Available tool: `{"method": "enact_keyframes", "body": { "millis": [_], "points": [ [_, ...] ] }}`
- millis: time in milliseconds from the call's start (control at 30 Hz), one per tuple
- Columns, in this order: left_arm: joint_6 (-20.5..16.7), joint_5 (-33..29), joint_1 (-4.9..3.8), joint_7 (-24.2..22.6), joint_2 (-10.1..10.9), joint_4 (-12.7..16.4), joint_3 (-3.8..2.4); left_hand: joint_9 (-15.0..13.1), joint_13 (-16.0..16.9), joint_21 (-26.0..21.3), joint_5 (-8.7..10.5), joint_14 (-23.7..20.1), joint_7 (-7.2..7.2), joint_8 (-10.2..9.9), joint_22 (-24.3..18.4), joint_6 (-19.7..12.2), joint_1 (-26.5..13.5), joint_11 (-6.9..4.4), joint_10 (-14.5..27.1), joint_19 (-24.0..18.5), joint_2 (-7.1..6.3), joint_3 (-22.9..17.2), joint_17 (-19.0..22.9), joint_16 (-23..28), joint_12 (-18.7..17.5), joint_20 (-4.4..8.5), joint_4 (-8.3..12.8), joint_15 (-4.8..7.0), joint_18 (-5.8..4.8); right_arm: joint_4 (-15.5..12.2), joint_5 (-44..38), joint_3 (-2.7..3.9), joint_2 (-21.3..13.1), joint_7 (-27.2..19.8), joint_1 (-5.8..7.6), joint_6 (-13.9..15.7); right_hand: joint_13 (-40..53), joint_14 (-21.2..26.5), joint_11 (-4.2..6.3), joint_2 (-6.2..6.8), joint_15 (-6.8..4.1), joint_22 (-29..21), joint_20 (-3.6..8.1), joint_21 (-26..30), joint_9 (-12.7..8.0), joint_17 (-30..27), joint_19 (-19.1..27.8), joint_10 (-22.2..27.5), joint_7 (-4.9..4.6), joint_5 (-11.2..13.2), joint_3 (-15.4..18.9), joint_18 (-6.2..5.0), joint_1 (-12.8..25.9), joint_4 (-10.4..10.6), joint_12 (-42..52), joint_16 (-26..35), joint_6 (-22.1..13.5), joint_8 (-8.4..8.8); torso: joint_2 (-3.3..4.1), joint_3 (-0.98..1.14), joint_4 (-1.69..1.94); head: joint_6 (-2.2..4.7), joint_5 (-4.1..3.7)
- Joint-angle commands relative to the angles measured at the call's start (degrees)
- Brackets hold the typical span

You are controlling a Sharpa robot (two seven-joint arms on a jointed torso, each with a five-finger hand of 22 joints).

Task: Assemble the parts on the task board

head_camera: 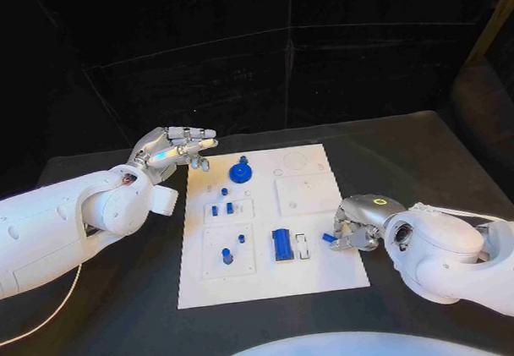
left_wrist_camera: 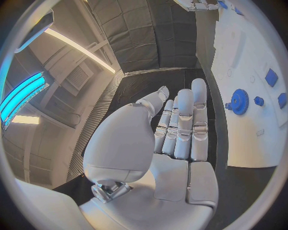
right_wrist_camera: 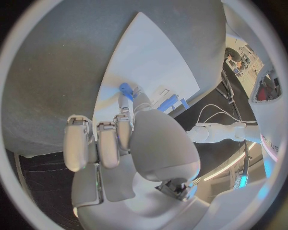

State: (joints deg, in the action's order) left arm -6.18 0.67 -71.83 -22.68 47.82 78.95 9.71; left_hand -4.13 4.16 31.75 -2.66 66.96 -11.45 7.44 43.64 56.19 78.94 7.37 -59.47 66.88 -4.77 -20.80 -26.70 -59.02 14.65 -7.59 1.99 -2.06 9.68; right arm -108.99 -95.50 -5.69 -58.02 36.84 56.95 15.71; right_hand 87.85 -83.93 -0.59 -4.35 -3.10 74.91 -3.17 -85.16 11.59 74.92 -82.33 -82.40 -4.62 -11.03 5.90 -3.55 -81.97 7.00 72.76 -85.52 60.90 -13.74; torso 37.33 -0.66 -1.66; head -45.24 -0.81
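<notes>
The white task board (head_camera: 272, 270) lies in the middle of the black table. On it are a blue gear (head_camera: 240, 174) at the far end, a blue block (head_camera: 283, 245) nearer me, and small blue pegs (head_camera: 221, 209). My right hand (head_camera: 360, 223) is at the board's right edge and pinches a small blue part (head_camera: 331, 238) well above the plate, next to the block. In the right wrist view, that part (right_wrist_camera: 126, 89) sits at the fingertips (right_wrist_camera: 122, 120) over the board (right_wrist_camera: 150, 57). My left hand (head_camera: 178, 147) hovers by the board's far left corner with straight fingers (left_wrist_camera: 180, 124), holding nothing. The gear (left_wrist_camera: 239, 101) lies beside it.
One raised white square plate sits on the right half of the board. A pale cable (head_camera: 26, 323) runs under my left arm. Bare black table surrounds the board, and black curtains close off the back.
</notes>
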Motion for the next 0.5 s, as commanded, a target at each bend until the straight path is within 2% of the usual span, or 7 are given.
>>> {"method": "enact_keyframes", "body": {
  "millis": [33,167,300,500],
  "points": [
    [0.6,0.0,-0.08,-0.3,0.0,0.1,-0.02,-0.1,0.0,-0.2,-0.23,-0.4,0.04,0.3,-0.1,-0.3,-0.4,-0.17,0.4,-0.3,0.06,0.3,0.1,-0.4,0.2,-0.09,0.2,-0.04,0.78,-1.2,1.7,-0.35,-0.7,1.1,-0.37,3.4,-11.6,-4.4,0.51,-2.2,-0.44,4.6,0.15,-0.4,0.1,6.8,-0.4,-0.8,-0.08,0.0,-0.4,1.15,-1.0,0.7,0.3,-0.2,0.4,0.41,0.02,-0.02,0.13,-0.11,0.0],
    [0.6,0.0,-0.08,-0.3,0.0,0.1,0.0,-0.1,0.0,-0.2,-0.23,-0.4,0.04,0.3,-0.1,-0.3,-0.4,-0.17,0.4,-0.3,0.06,0.3,0.1,-0.4,0.2,-0.09,0.2,-0.04,0.78,-2.2,4.7,-0.33,-1.1,0.5,-0.36,7.2,-11.4,-4.4,0.51,-2.06,-0.45,4.7,0.16,-0.5,0.1,6.9,-0.5,-0.9,-0.06,0.0,-0.8,1.18,-0.5,1.1,0.4,-0.3,0.5,0.64,0.06,-0.1,0.06,-0.11,0.12],
    [0.6,0.0,-0.08,-0.3,0.1,0.1,0.0,-0.1,0.0,-0.2,-0.23,-0.4,0.04,0.3,-0.1,-0.3,-0.4,-0.17,0.4,-0.3,0.06,0.3,0.1,-0.4,0.2,-0.09,0.2,-0.04,0.78,-2.7,7.1,-0.31,-1.1,-0.4,-0.35,10.9,-11.6,-4.4,0.57,-1.87,-0.5,4.9,0.2,-0.6,0.0,6.8,-0.7,-0.9,0.01,-1.0,-1.7,1.22,-0.5,1.2,0.2,-0.2,0.7,1.02,0.11,-0.05,0.01,-0.12,0.26],
    [0.6,0.0,-0.08,-0.2,0.1,0.2,0.01,-0.1,0.0,-0.2,-0.23,-0.4,0.04,0.3,-0.1,-0.3,-0.4,-0.17,0.4,-0.3,0.06,0.3,0.1,-0.4,0.2,-0.09,0.2,-0.04,0.78,-2.8,11.8,-0.3,-0.5,-1.4,-0.34,13.2,-11.6,-4.4,0.59,-1.76,-0.52,5.1,0.22,-0.6,0.0,7.0,-0.7,-0.9,0.02,-1.2,-2.1,1.25,-0.4,1.3,0.1,-0.3,0.8,1.15,0.05,-0.13,0.05,-0.26,0.31]
  ]
}}
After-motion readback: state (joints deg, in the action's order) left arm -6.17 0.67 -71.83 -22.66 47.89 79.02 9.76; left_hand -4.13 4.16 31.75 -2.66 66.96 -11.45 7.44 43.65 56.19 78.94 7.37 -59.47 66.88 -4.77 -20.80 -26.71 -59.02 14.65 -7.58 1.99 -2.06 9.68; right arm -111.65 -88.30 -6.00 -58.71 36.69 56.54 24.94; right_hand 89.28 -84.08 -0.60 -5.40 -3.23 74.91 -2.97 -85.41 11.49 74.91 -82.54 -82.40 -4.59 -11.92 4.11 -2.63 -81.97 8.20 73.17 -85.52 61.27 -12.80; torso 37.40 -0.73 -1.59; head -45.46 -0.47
